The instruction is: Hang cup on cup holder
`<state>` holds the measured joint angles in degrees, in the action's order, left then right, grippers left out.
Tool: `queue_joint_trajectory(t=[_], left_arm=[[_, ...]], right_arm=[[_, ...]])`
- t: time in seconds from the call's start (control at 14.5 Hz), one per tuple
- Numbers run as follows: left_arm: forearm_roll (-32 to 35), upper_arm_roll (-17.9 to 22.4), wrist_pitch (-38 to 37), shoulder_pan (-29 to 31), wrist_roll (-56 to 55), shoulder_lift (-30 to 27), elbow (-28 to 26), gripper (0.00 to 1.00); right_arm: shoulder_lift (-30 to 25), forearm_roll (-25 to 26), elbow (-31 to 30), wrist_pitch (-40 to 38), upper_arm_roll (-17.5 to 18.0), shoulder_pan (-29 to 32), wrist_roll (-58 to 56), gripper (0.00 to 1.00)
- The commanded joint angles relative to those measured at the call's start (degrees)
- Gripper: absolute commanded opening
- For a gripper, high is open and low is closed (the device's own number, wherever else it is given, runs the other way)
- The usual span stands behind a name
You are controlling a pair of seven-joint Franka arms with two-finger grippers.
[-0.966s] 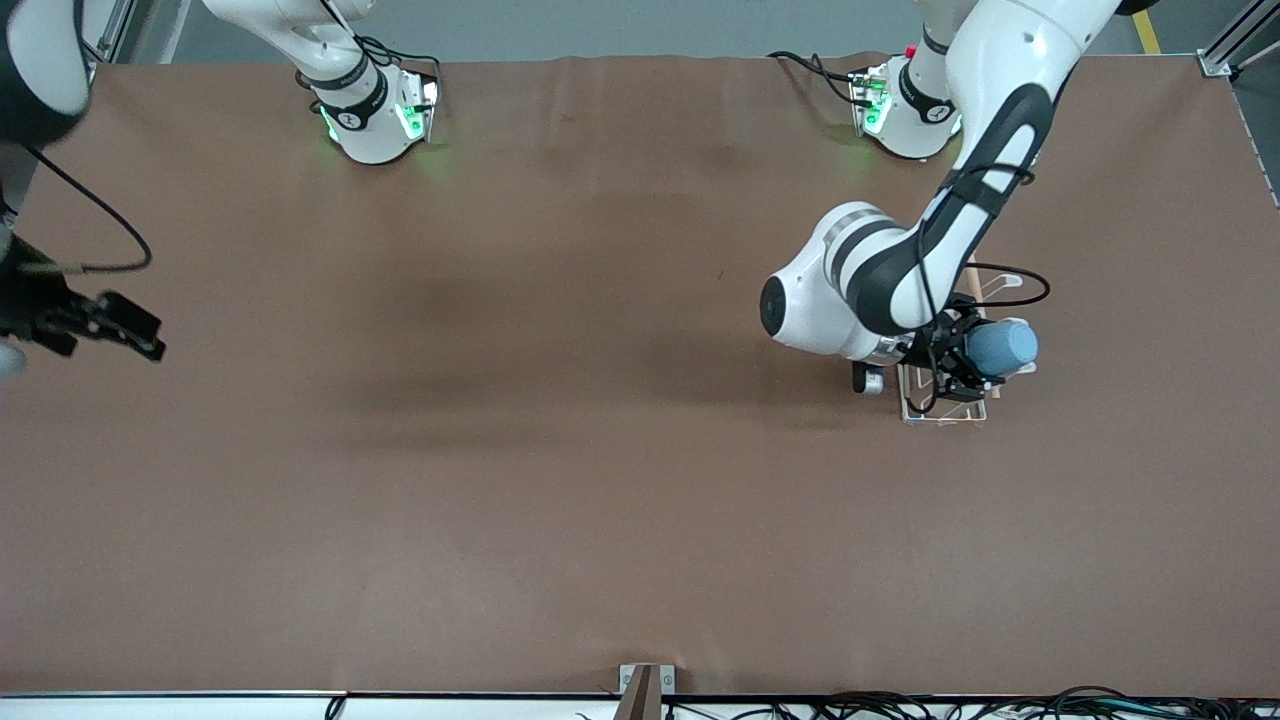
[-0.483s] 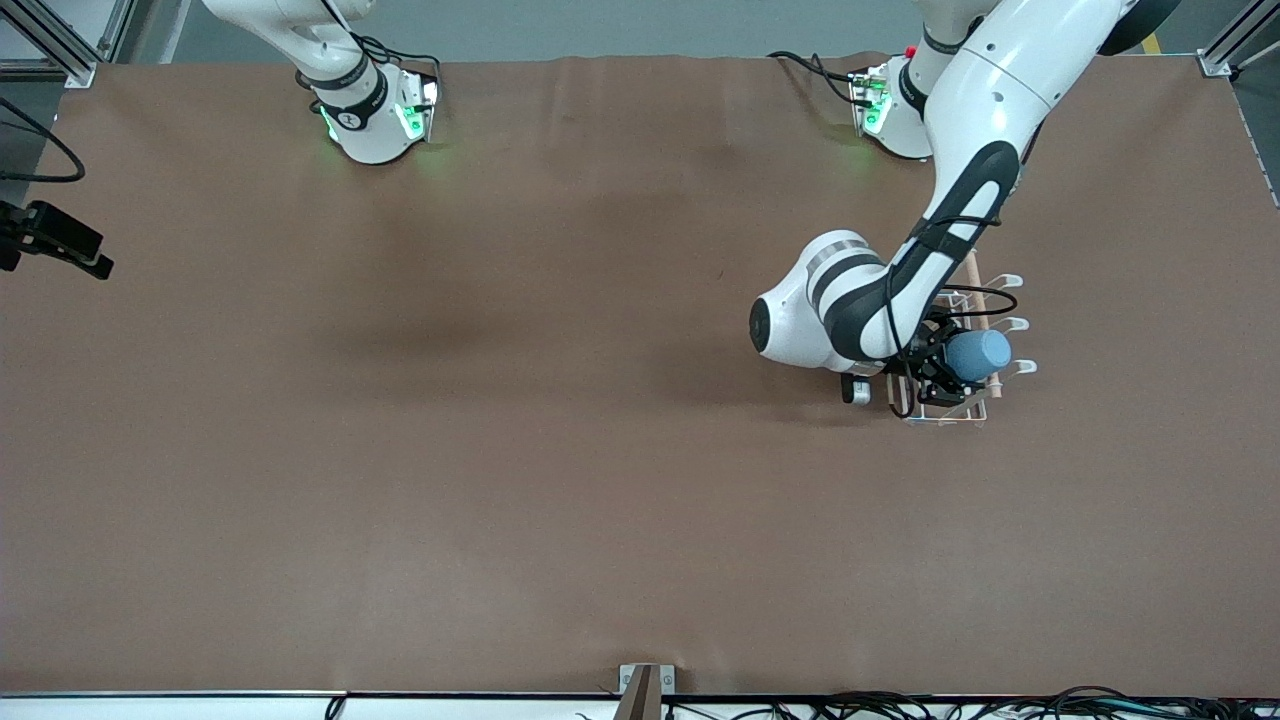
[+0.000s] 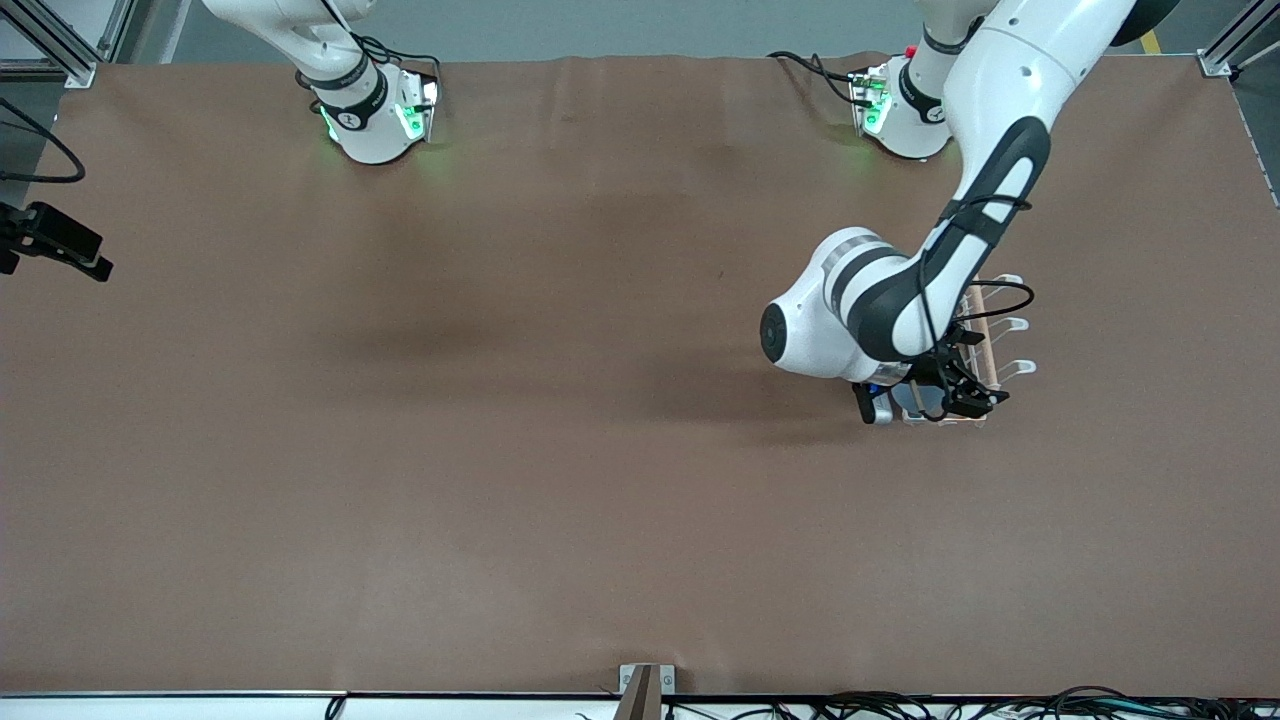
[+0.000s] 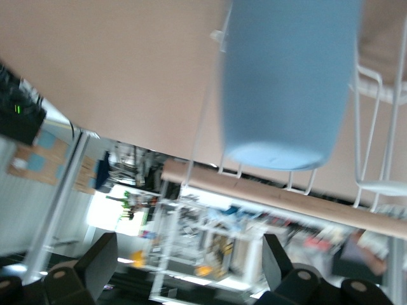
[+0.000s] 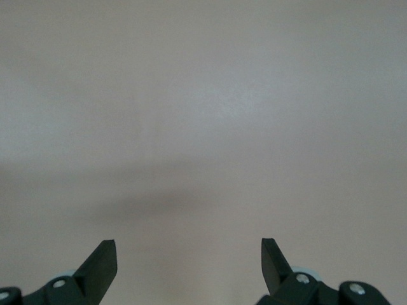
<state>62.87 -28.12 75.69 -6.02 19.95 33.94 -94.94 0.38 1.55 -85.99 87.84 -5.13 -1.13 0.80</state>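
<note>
The blue-grey cup (image 4: pixel 286 82) sits over a wire prong of the white cup holder (image 4: pixel 372 133), beside its wooden rod (image 4: pixel 267 194). My left gripper (image 4: pixel 189 254) is open and empty, drawn back from the cup. In the front view the left gripper (image 3: pixel 965 395) hangs over the end of the cup holder (image 3: pixel 1010 325) nearest the front camera, and only a sliver of the cup (image 3: pixel 915 400) shows under it. My right gripper (image 3: pixel 60 250) waits, open and empty (image 5: pixel 189 251), at the table edge at the right arm's end.
The brown table cover (image 3: pixel 500 400) is bare around the rack. Cables and a small bracket (image 3: pixel 645 685) lie along the edge nearest the front camera. The two arm bases (image 3: pixel 375 115) stand at the edge farthest from it.
The left gripper lowered the cup onto the rack and let go; its fingers now stand apart. The right gripper pulled back to the table edge, then stayed still.
</note>
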Motion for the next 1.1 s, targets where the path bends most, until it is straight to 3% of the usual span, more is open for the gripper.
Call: queue_joint_trajectory(t=[0.0, 0.34, 0.48, 0.69, 0.83, 1.03], left_arm=[[-8.08, 1.3, 3.74, 0.48, -7.1, -3.95, 4.05, 1.0], [-28.02, 11.48, 16.14, 0.48, -9.93, -17.31, 3.88, 1.0], [-38.74, 17.36, 18.34, 0.39, -10.63, -21.96, 3.88, 1.0], [-49.22, 23.09, 19.14, 0.74, -12.12, -27.68, 3.09, 1.0], [-56.42, 24.33, 19.32, 3.01, -14.84, -31.72, 1.69, 1.0], [-60.32, 24.34, 19.32, 4.17, -20.02, -36.3, -1.03, 1.0]], right_arm=[[-0.2, 0.21, 0.12, 0.05, 0.47, 0.6, -0.54, 1.0], [-0.2, 0.12, 2.04, 0.05, 1.52, 0.96, -0.19, 1.0], [-0.12, -0.23, 2.06, 0.05, 1.7, 1.92, -0.36, 1.0], [-0.11, -0.32, 2.06, -0.04, 1.62, 1.92, -0.27, 1.0], [-0.11, -0.41, 2.06, -0.04, 1.62, 1.84, -0.27, 1.0], [-0.11, -0.32, 2.06, -0.13, 1.53, 1.84, -0.27, 1.0]])
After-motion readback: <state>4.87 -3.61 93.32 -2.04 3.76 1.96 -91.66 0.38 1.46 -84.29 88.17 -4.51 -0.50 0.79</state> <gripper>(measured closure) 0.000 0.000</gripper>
